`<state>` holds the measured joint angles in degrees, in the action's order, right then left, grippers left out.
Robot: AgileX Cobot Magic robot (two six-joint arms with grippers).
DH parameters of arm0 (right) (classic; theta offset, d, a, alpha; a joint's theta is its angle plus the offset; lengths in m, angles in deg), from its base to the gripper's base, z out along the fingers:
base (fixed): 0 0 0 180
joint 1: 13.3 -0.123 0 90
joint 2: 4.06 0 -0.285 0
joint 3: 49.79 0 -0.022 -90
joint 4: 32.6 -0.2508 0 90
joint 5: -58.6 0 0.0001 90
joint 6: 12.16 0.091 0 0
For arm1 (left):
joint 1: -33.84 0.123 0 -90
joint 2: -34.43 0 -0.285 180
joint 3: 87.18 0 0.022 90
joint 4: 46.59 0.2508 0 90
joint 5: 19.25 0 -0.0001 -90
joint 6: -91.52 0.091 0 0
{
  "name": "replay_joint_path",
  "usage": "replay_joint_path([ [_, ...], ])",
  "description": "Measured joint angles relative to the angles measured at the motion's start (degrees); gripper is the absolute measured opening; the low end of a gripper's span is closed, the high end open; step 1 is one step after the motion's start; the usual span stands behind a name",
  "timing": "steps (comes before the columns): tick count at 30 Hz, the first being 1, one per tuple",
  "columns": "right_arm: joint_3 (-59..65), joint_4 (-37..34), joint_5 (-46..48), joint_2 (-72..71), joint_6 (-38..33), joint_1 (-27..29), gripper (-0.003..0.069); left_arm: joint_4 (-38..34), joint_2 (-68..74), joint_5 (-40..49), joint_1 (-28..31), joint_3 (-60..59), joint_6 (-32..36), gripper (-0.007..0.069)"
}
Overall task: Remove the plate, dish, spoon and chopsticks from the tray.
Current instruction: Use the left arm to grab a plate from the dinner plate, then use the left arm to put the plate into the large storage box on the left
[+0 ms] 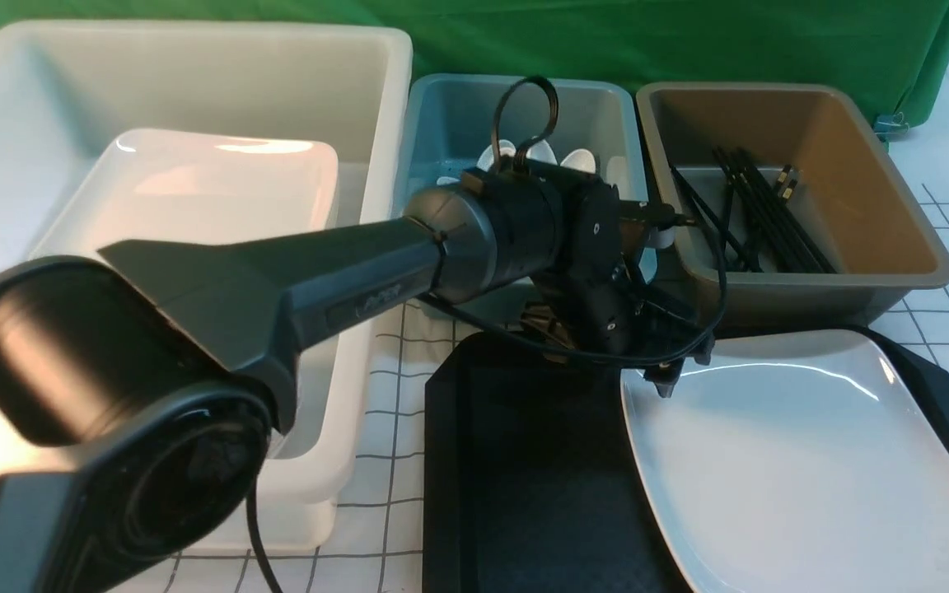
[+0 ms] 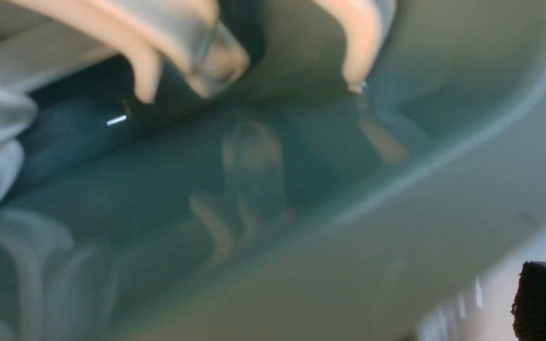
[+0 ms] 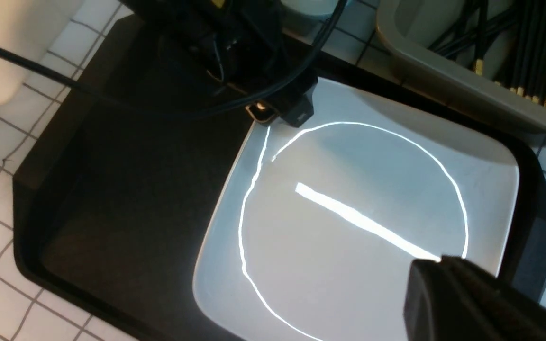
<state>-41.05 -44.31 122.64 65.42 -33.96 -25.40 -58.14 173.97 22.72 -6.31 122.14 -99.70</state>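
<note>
The white tub (image 1: 359,371) stands left of the tray (image 1: 549,486), with a stack of white plates (image 1: 219,177) inside; the teal tub (image 1: 631,123) stands behind the tray, holding several white spoons (image 1: 580,161); the task's spoon is presumably among them, though I cannot tell which it is. The left gripper (image 1: 614,346) is at the tray's far edge, beside the teal tub; its jaws appear spread and released, with nothing seen between them.

The brown tub (image 1: 829,280) stands behind the tray's right part; black chopsticks (image 1: 779,214) lie in it. The plate (image 1: 804,461) rests on the right part of the tray; the right gripper (image 3: 448,289) is above that side, clenched, with nothing seen in its grasp.

Step in hand, as judged: the spoon drop-off looks finished, and the plate remains to be cleared; no dish, spoon or chopsticks show on the visible part of the tray. Next move: close the left gripper; take the plate by its rim, keep it level, and convey it to the white tub; a shallow, glossy rim may slip.
</note>
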Motion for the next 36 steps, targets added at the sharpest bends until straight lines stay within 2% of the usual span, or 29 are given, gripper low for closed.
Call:
replay_joint_path([
  [3,0.00,0.00,-0.14,0.00,-0.37,0.00,0.0008,-0.07,0.65,-0.50,0.00,0.07,0.19,0.0494],
  [8,0.00,-0.11,-0.70,0.00,-0.67,0.00,0.0008,-2.33,1.34,-1.21,0.00,0.40,3.41,0.0407],
  [12,0.00,-0.11,-1.38,0.00,-0.72,0.00,0.0009,-4.47,1.61,-0.81,0.06,0.57,5.03,0.0226],
  [14,0.00,-0.11,-1.65,0.00,-0.72,0.00,0.0009,-6.07,1.29,0.11,0.21,0.57,4.83,0.0178],
  [19,0.00,-0.18,-1.89,0.00,-0.72,0.00,0.0009,-6.24,-0.61,2.81,0.33,0.57,5.40,0.0164],
  [27,-2.99,-0.32,-1.81,-1.63,-0.75,0.00,0.0009,-6.49,-10.77,12.63,0.44,0.57,11.22,0.0043],
  [36,-6.29,-3.26,-0.39,-4.43,-0.73,0.00,0.0009,-2.87,-19.44,15.47,0.38,0.50,12.58,0.0023],
])
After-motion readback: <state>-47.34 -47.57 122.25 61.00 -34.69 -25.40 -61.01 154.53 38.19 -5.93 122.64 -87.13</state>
